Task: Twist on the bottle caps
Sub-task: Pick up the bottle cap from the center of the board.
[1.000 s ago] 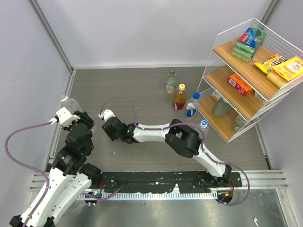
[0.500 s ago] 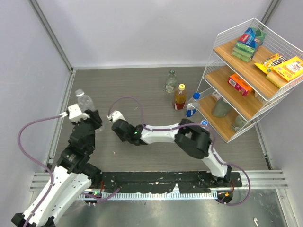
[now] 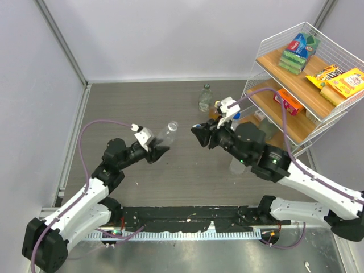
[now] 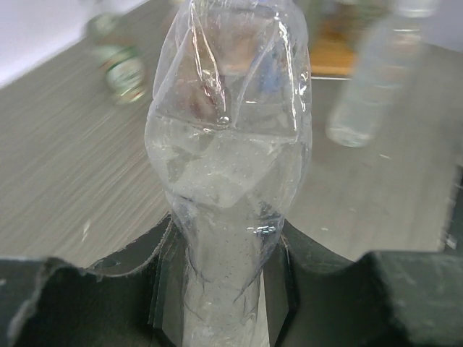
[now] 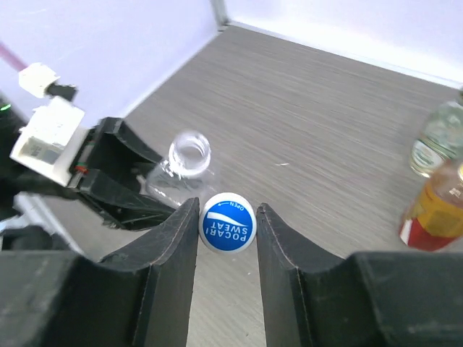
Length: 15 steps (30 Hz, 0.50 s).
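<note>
My left gripper (image 3: 154, 151) is shut on a clear, crumpled bottle (image 3: 166, 132), held above the table and tilted with its open mouth (image 5: 189, 150) towards my right gripper. In the left wrist view the bottle (image 4: 228, 144) fills the middle, squeezed between the fingers (image 4: 137, 289). My right gripper (image 3: 199, 135) is shut on a white cap with a blue middle (image 5: 227, 222), held a short way in front of the bottle's mouth, apart from it. The cap's printed top faces the right wrist camera.
A clear bottle with a green label (image 3: 205, 98) and an amber bottle (image 3: 215, 114) stand at the back centre; both also show in the right wrist view (image 5: 438, 141) (image 5: 432, 210). Another clear bottle (image 3: 236, 164) stands under my right arm. A wire shelf rack with snacks (image 3: 296, 85) fills the right.
My left arm swung from the left wall to the centre and tilted the bottle towards the right. My right arm pulled back from the left-centre and now faces the bottle's mouth.
</note>
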{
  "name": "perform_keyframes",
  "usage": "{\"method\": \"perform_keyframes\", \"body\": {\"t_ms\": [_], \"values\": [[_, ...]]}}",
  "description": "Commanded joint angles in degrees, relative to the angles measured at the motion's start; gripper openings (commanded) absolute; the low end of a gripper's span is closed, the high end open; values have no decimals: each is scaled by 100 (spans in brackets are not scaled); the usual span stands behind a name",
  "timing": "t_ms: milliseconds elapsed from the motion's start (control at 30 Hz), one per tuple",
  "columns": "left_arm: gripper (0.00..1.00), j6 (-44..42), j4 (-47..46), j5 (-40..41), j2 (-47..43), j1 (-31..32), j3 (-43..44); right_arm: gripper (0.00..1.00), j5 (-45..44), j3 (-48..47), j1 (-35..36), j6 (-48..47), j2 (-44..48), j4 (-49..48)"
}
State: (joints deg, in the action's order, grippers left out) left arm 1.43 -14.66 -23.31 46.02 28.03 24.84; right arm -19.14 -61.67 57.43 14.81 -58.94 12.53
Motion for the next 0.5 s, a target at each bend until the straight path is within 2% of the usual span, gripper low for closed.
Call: {"method": "perform_keyframes", "body": {"t_ms": [0, 100, 167, 267, 300, 467], "values": [[0, -601, -1066, -2477, -14, -17, 240, 29, 1331, -248, 58, -680, 172, 618], [0, -583, -716, -2529, 56, -17, 442, 21, 1474, -459, 49, -769, 198, 803], [0, -696, -356, -2783, 100, -17, 591, 22, 1596, -583, 58, -821, 137, 821], [0, -645, -485, -3293, 153, -17, 566, 23, 1826, -767, 58, -839, -30, 759], [0, -575, -581, -3337, 179, -17, 548, 23, 2139, -872, 58, -848, -135, 759], [0, -504, -512, -3259, 267, -17, 557, 23, 2151, -847, 58, -620, -136, 777]]}}
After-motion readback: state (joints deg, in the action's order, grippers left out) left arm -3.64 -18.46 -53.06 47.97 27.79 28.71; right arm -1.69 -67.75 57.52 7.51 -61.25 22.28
